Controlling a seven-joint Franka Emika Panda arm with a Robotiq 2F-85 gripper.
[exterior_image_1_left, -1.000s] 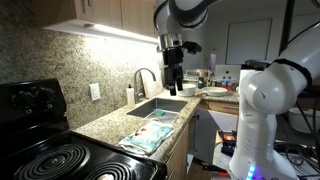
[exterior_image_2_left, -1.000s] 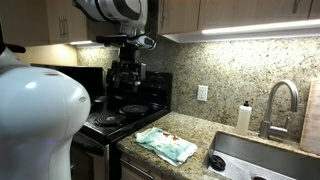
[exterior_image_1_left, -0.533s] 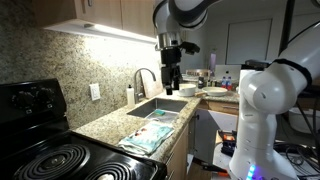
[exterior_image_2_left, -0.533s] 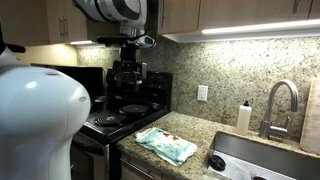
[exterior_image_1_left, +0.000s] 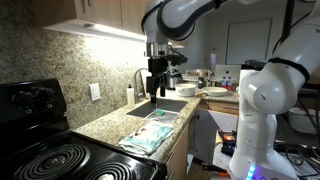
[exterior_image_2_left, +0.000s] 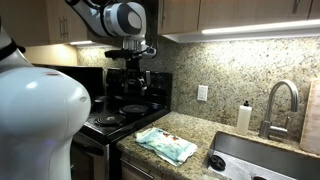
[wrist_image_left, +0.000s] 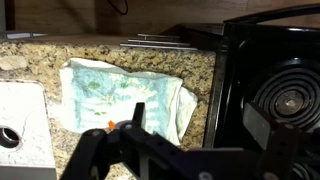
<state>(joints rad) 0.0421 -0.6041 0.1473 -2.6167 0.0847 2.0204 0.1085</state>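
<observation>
Wrist view: the spread end effector (wrist_image_left: 185, 160) hangs above the crumpled pale-green cloth (wrist_image_left: 120, 95) on the speckled granite tabletop (wrist_image_left: 60, 48); best centred over its folds before lowering.

The glossy white robot arm (exterior_image_1_left: 262, 100) is showing fat, rounded plastic shells, and the same smooth white casing (exterior_image_2_left: 40, 118) is bulging like a drum in an exterior view. Dark grey rings (exterior_image_2_left: 127, 18) are breaking up the white at the joints. The matte black claw (exterior_image_1_left: 155, 92) is looking blocky and angular beside those curves, joined on through a black wrist block. In the wrist view its black fingers (wrist_image_left: 95, 150) are appearing thick and flat-sided, with a small orange spot (wrist_image_left: 108, 127) showing on the cloth. A small blue light (exterior_image_1_left: 250, 170) is glowing low on the casing.
</observation>
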